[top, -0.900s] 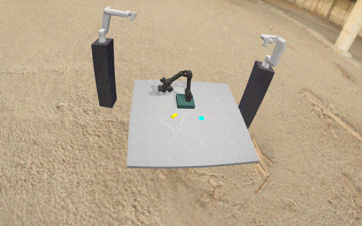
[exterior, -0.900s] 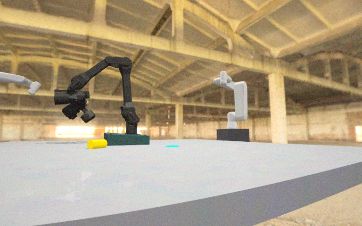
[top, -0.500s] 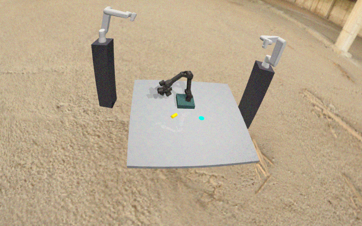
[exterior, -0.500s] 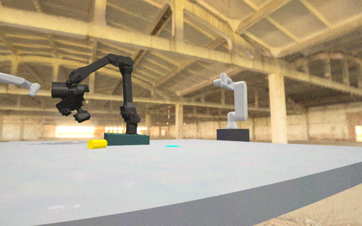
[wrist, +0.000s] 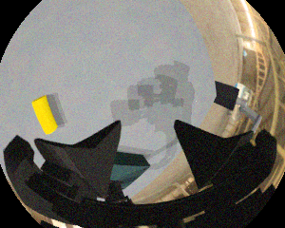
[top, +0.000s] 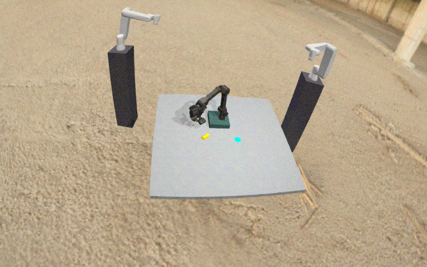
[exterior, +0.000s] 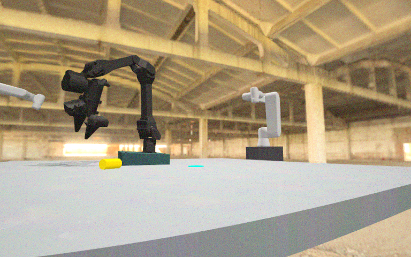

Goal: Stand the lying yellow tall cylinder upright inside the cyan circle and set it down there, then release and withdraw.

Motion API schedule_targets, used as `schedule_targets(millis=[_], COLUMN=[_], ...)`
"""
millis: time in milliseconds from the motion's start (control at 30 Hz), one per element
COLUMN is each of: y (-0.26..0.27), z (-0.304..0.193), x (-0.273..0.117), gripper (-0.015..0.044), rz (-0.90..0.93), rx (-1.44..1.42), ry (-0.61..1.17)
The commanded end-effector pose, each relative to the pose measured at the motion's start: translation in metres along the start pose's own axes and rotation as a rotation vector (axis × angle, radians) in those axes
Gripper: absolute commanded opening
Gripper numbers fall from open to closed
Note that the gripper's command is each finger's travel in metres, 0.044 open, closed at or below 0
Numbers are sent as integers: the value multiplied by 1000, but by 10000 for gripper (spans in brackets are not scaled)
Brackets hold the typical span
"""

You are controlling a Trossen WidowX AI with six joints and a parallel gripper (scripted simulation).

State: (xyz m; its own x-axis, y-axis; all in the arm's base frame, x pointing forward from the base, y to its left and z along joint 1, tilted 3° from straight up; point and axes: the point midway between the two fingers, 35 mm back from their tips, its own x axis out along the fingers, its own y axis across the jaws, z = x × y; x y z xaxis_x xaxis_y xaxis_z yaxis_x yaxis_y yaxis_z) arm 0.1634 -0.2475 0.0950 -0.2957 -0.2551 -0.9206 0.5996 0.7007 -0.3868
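The yellow cylinder (top: 205, 136) (exterior: 110, 164) (wrist: 45, 115) lies on its side on the grey table (top: 222, 172) (exterior: 169, 203) (wrist: 100, 47). The cyan circle (top: 237, 139) (exterior: 196, 166) is a flat disc on the table, to the right of the cylinder in the top and exterior views; it does not show in the wrist view. My gripper (exterior: 82, 135) (wrist: 148, 123) is open with nothing between its fingers. It hangs well above the table, behind and to the left of the cylinder in the top view, with its fingertips pointing down.
The arm's dark green base block (top: 218, 119) (exterior: 144, 158) (wrist: 129, 167) stands behind the cylinder and the circle. Two pale arms stand on dark pedestals (top: 123, 87) (top: 302, 109) beyond the table's left and right sides. The arm's shadow falls on the table below the gripper.
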Motion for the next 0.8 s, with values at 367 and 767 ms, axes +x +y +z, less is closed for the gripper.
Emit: schedule_targets(millis=[367,767], y=[130,178], z=[14,21], x=[-81,18], gripper=[309,309], rz=[453,454], rx=[-52,-52], ry=[-84,-84])
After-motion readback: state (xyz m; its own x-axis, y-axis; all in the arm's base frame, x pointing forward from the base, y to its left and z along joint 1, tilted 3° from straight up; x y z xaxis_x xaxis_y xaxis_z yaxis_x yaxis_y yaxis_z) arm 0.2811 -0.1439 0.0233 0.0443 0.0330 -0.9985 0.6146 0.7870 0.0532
